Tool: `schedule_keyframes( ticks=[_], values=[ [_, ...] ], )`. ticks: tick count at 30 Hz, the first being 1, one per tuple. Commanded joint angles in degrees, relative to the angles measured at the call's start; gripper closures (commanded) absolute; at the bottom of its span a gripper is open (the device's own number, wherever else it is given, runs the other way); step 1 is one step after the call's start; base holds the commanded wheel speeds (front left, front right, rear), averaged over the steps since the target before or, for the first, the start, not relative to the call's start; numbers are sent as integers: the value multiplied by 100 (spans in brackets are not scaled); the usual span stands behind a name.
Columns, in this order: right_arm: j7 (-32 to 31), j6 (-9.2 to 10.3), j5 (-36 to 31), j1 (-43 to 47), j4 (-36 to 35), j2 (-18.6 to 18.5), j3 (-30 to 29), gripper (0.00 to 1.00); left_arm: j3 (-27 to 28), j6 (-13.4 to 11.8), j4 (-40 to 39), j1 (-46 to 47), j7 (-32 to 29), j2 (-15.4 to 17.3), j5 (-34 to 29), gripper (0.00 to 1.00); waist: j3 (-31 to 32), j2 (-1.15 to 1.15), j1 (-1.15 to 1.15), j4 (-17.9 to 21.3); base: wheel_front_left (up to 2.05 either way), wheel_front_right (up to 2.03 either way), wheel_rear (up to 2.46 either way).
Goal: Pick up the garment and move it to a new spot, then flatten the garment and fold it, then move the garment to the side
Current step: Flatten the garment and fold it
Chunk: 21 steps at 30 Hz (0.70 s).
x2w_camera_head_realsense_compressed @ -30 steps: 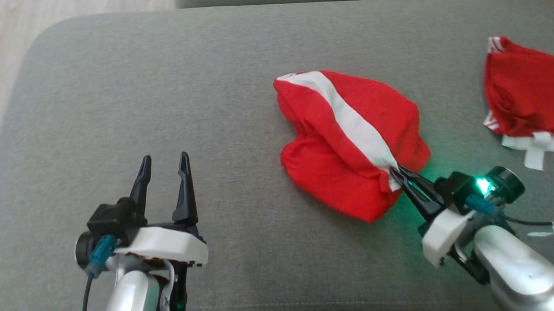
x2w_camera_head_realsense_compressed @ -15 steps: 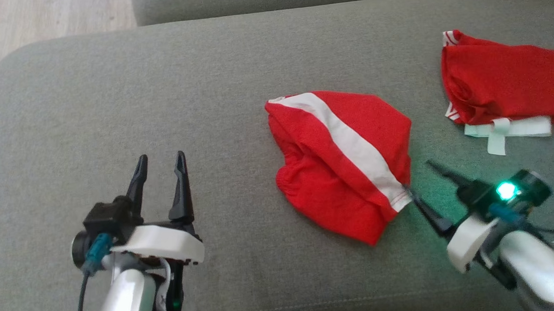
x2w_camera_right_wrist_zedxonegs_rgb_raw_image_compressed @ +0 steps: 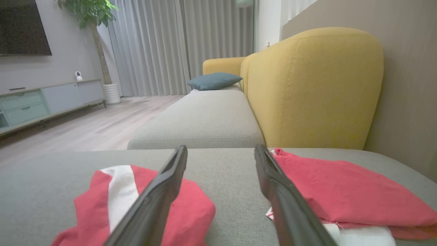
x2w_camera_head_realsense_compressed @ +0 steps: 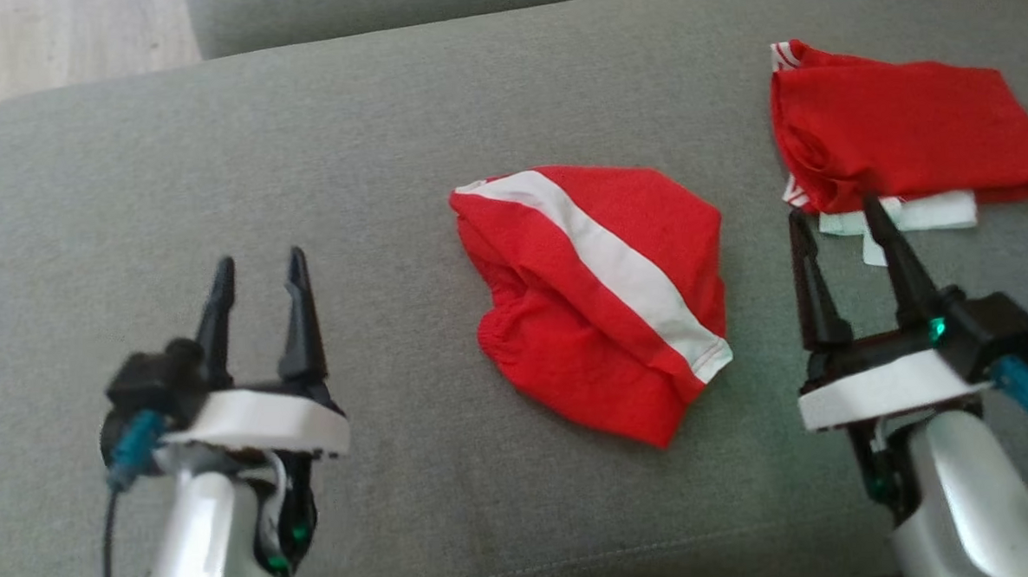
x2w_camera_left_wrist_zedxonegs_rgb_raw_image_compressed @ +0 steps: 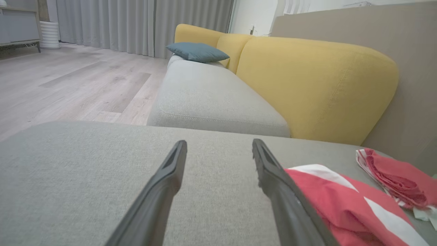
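Observation:
The garment [x2w_camera_head_realsense_compressed: 592, 294] is a red bundle with a white stripe, lying loosely crumpled in the middle of the grey cushion [x2w_camera_head_realsense_compressed: 387, 155]. It also shows in the left wrist view [x2w_camera_left_wrist_zedxonegs_rgb_raw_image_compressed: 341, 201] and the right wrist view [x2w_camera_right_wrist_zedxonegs_rgb_raw_image_compressed: 201, 212]. My right gripper [x2w_camera_head_realsense_compressed: 833, 209] stands open to the garment's right, apart from it, with nothing between its fingers [x2w_camera_right_wrist_zedxonegs_rgb_raw_image_compressed: 221, 147]. Its tips point at a second, folded red garment [x2w_camera_head_realsense_compressed: 897, 124]. Off to the garment's left, my left gripper [x2w_camera_head_realsense_compressed: 259, 258] is open and holds nothing [x2w_camera_left_wrist_zedxonegs_rgb_raw_image_compressed: 219, 141].
The folded red garment [x2w_camera_right_wrist_zedxonegs_rgb_raw_image_compressed: 341, 191] with white trim lies at the cushion's far right. Beyond the cushion are another grey seat [x2w_camera_left_wrist_zedxonegs_rgb_raw_image_compressed: 211, 99], a yellow sofa back [x2w_camera_left_wrist_zedxonegs_rgb_raw_image_compressed: 317, 82] and a blue pillow [x2w_camera_left_wrist_zedxonegs_rgb_raw_image_compressed: 196, 51]. Wooden floor [x2w_camera_head_realsense_compressed: 52, 40] lies past the far left edge.
My right gripper has let go of the garment's near corner, opened and drawn back to the right. The garment now lies free. The head camera has shifted as well.

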<state>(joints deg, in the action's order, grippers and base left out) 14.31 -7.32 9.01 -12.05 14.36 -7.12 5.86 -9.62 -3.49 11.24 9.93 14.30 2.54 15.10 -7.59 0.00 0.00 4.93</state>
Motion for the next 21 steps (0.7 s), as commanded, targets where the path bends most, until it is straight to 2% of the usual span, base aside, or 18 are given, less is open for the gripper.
schedule_keyframes(
  ticks=[1,7,10,11,13,14,21],
  values=[
    [67,-17,-99,25,-330,122,54,0,291,71,-157,375,70,33,96,0,-72,0,0,88,0,0,0],
    [68,-17,-189,124,-473,299,94,0,187,398,404,747,57,40,223,0,-222,0,0,227,0,0,0],
    [68,-17,-190,121,-495,326,77,0,59,616,890,1176,-272,84,295,0,-328,0,0,268,0,0,0],
    [68,-17,-190,121,-495,326,77,0,59,616,890,1176,-272,84,295,0,-328,0,0,268,0,0,0],
    [68,-17,-196,78,-509,342,131,0,-107,815,1368,1712,-799,131,392,0,-472,0,0,321,0,0,0],
    [68,-17,-196,78,-509,342,131,0,-107,815,1368,1712,-799,131,392,0,-472,0,0,321,0,0,0],
    [68,-17,-162,-43,-557,374,292,0,-403,1048,2351,2854,-1821,189,805,0,-846,0,0,512,0,0,0]
  ],
)
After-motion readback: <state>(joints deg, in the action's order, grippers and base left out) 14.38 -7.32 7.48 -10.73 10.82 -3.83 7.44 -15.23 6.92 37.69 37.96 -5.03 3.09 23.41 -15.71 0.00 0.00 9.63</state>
